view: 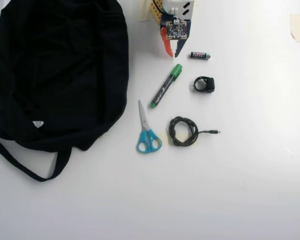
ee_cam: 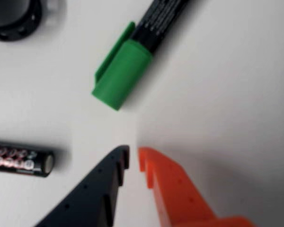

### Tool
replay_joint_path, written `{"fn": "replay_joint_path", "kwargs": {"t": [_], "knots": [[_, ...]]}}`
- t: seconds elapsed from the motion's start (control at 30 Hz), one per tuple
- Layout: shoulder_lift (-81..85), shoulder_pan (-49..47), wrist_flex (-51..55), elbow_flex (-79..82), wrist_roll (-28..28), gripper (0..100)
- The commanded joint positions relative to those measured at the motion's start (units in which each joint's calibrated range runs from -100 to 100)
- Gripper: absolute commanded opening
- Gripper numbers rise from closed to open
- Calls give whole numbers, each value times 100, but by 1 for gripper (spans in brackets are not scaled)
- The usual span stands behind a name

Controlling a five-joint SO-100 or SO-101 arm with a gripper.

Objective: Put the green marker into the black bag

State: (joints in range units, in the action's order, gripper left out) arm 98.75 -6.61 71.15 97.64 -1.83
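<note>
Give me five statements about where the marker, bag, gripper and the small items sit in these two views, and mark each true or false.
1. The green marker lies on the table outside the black bag. True.
2. The gripper is clamped on the marker's cap. False: it holds nothing; its fingertips stand just short of the green cap in the wrist view, nearly closed with only a narrow gap.
3. In the overhead view the scissors lie between the bag and the coiled cable. True.
4. The battery lies inside the bag. False: it lies on the table, right of the gripper in the overhead view.
5. The marker lies across the scissors. False: the two lie apart.
</note>
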Motion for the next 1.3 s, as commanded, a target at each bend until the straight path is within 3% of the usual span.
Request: {"fn": "replay_joint_path", "kwargs": {"t": [0.0, 0.8, 1.27], "knots": [[91, -12, 181, 164, -11, 2], [91, -27, 146, 164, -69, 2], [-25, -72, -1240, -456, -69, 3]]}}
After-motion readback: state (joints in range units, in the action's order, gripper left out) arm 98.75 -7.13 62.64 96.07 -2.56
